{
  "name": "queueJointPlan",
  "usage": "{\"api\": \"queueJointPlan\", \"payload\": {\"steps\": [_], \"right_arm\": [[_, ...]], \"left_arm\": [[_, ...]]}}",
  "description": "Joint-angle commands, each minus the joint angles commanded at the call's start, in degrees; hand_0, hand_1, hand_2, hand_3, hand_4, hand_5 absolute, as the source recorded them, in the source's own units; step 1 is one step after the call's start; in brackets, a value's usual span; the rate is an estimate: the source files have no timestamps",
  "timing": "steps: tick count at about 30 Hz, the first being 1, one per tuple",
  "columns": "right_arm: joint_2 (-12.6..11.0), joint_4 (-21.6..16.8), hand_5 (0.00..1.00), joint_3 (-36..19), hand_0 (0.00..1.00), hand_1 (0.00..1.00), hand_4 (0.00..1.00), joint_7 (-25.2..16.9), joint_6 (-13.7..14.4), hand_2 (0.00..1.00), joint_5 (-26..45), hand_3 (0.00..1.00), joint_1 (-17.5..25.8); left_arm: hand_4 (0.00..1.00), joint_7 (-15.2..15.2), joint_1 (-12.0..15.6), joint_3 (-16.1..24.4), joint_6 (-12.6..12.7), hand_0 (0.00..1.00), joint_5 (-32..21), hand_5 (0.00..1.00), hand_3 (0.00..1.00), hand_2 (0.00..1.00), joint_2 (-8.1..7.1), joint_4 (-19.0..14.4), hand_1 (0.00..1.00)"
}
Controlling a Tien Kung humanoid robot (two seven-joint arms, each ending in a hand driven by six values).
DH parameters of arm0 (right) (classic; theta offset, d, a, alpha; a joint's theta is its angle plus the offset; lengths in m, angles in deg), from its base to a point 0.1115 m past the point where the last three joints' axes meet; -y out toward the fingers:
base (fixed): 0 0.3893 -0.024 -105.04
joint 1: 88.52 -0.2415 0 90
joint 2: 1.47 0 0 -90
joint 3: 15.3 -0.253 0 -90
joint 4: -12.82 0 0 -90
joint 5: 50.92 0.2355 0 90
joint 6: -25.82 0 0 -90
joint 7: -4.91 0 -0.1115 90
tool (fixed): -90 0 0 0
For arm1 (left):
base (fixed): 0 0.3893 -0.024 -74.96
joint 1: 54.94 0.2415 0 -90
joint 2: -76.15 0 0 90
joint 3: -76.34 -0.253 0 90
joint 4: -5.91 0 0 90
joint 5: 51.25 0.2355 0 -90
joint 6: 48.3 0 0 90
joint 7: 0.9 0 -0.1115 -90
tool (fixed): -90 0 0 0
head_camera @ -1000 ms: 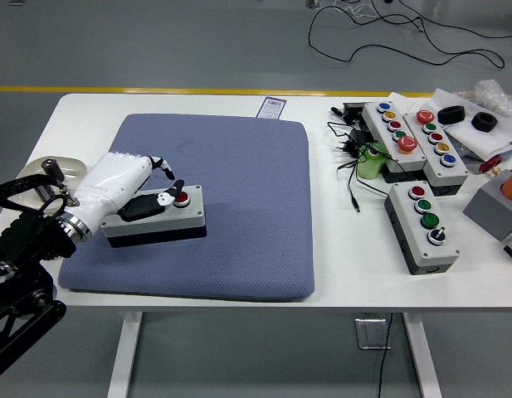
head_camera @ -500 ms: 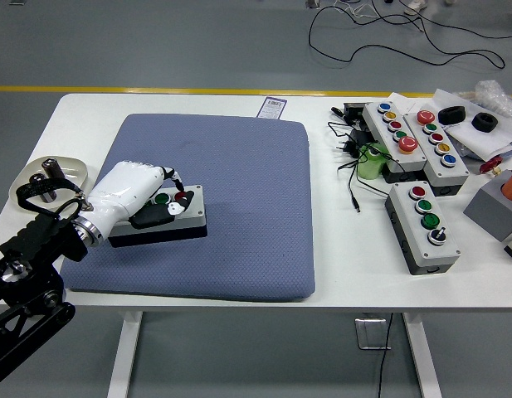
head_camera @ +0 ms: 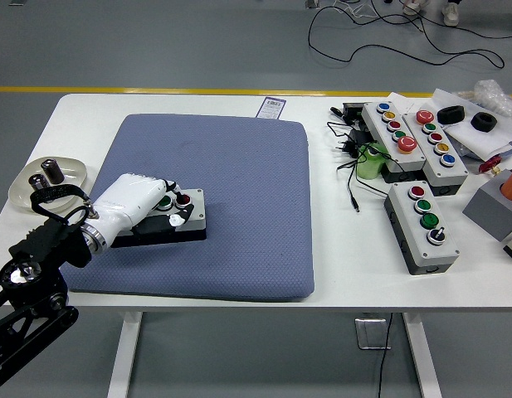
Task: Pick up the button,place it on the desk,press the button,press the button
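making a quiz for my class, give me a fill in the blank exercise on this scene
1. The button box under the left hand lies on a ____ mat.
2. On that box, the button beside the green one is ____.
3. The dish sits at the table's ____ edge.
4. The box nearest the front edge has ____ buttons or knobs.

Missing words: blue; red; left; four
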Motion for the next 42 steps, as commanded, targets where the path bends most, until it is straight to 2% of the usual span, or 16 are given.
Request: {"api": "queueJointPlan", "payload": {"steps": [3,7,10,11,12,16,17,18,22,23,26,28,29,32,42], "right_arm": [[-0.03,0.00,0.261,0.00,0.654,0.664,0.421,-0.02,-0.02,0.676,-0.02,0.586,0.00],[-0.04,0.00,0.261,-0.04,0.654,0.664,0.422,-0.04,-0.04,0.677,-0.09,0.586,-0.06],[-0.05,0.00,0.261,-0.02,0.654,0.664,0.422,-0.10,-0.03,0.677,0.00,0.586,-0.12],[-0.05,0.00,0.261,-0.01,0.654,0.664,0.422,-0.12,-0.03,0.677,0.03,0.586,-0.14],[-0.05,0.00,0.261,0.00,0.654,0.664,0.422,-0.13,-0.03,0.677,0.04,0.586,-0.16],[-0.08,0.00,0.261,-0.06,0.654,0.664,0.422,-0.16,-0.04,0.677,-0.06,0.586,-0.20],[-0.08,0.00,0.262,-0.07,0.654,0.664,0.422,-0.15,-0.04,0.676,-0.06,0.586,-0.21],[-0.07,0.00,0.262,-0.09,0.654,0.664,0.422,-0.14,-0.03,0.676,-0.09,0.586,-0.23],[-0.08,0.00,0.262,-0.03,0.654,0.664,0.422,-0.11,-0.03,0.676,-0.03,0.586,-0.27],[-0.08,0.00,0.262,-0.02,0.654,0.664,0.422,-0.10,-0.03,0.677,-0.03,0.586,-0.28],[-0.12,0.00,0.262,0.02,0.654,0.664,0.422,-0.10,-0.06,0.677,-0.12,0.586,-0.32],[-0.12,0.00,0.262,0.06,0.654,0.664,0.422,-0.08,-0.07,0.677,-0.17,0.586,-0.33],[-0.12,0.00,0.261,0.07,0.654,0.664,0.422,-0.08,-0.07,0.677,-0.18,0.586,-0.33],[-0.12,0.00,0.261,0.06,0.654,0.664,0.422,-0.10,-0.07,0.677,-0.15,0.586,-0.30],[-0.01,0.00,0.262,-0.17,0.654,0.664,0.422,0.03,-0.06,0.677,-0.32,0.586,-0.24]], "left_arm": [[0.563,-0.01,0.07,0.41,0.92,0.002,0.08,0.998,0.597,0.002,-0.02,-0.35,0.002],[0.562,-0.03,0.19,1.54,3.70,0.002,-0.25,0.998,0.597,0.002,0.06,-1.22,0.002],[0.562,-0.55,0.41,3.83,10.08,0.002,-1.67,0.998,0.597,0.002,0.48,-2.14,0.002],[0.583,-1.26,0.44,4.62,12.32,0.022,-2.64,0.998,0.641,0.079,0.68,-2.27,0.023],[0.583,-1.74,0.46,5.13,14.55,0.022,-3.39,0.998,0.641,0.079,0.81,-2.33,0.023],[0.583,-4.81,0.85,8.63,23.56,0.022,-10.78,0.998,0.641,0.079,1.82,-2.00,0.023],[0.586,-5.38,0.97,9.28,25.28,0.480,-13.17,0.998,0.757,0.599,2.06,-1.74,0.603],[0.586,-6.80,1.26,10.46,26.08,0.480,-15.75,0.998,0.757,0.599,2.51,-1.09,0.603],[0.586,-12.37,1.91,12.74,24.41,0.480,-25.06,0.998,0.757,0.599,3.30,1.04,0.603],[0.585,-13.52,2.04,13.10,23.70,0.740,-27.29,0.998,0.777,0.837,3.43,1.51,0.809],[0.585,-15.66,2.65,15.07,20.59,0.740,-34.74,0.998,0.777,0.837,4.36,3.96,0.809],[0.585,-16.20,2.96,16.39,18.82,0.740,-39.95,0.998,0.777,0.837,5.05,6.15,0.809],[0.578,-16.38,3.11,16.89,18.24,0.788,-41.82,0.998,0.763,0.853,5.25,6.90,0.838],[0.578,-16.92,3.83,18.83,16.25,0.788,-49.26,0.998,0.763,0.853,5.71,9.24,0.838],[0.577,-16.69,5.36,21.55,10.89,0.788,-73.47,0.998,0.762,0.845,6.06,11.29,0.828]]}}
